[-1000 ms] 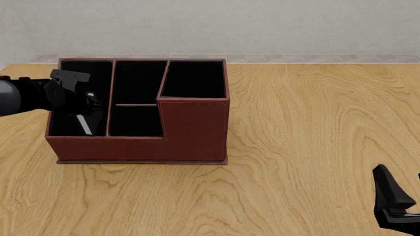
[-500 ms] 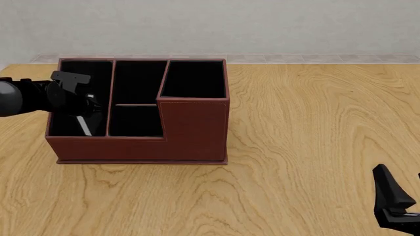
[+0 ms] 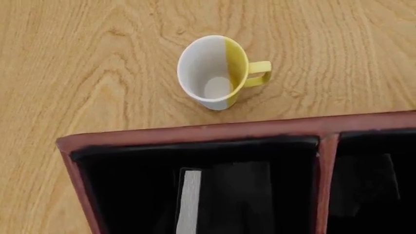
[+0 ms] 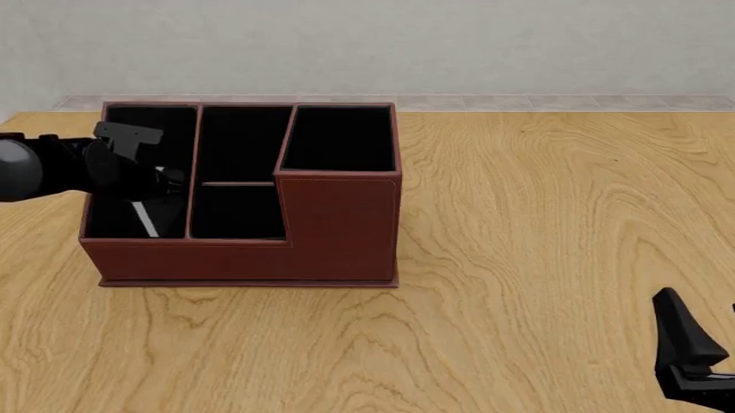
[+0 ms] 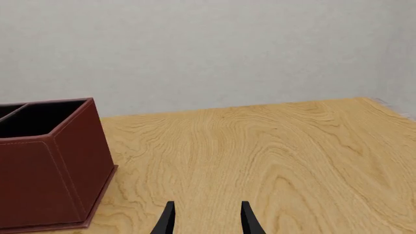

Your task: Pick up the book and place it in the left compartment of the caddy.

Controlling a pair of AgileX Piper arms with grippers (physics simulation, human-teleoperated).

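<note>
Caddy [image 4: 339, 224] stands on the wooden table [image 4: 552, 241], left of centre; reddish-brown, black lining, tall square section at its right end. Book [image 4: 146, 218] stands on edge in the left compartment [image 4: 138, 129], at its near end, white page edge showing as a tilted sliver. Left wrist view also shows that pale edge [image 3: 189, 202] inside the compartment, dark cover beside it.

Left gripper [image 4: 161, 181] hangs over the left compartment, arm entering from the left across the low end wall. Cannot tell whether its jaws are parted or grip the book; fingers merge with the black lining.

Right gripper [image 5: 206, 219] low at the near right, well apart from the caddy, fingers spread, holding nothing.

Yellow-and-white mug [image 3: 217, 73] on the table just outside the caddy, left wrist view only.
</note>
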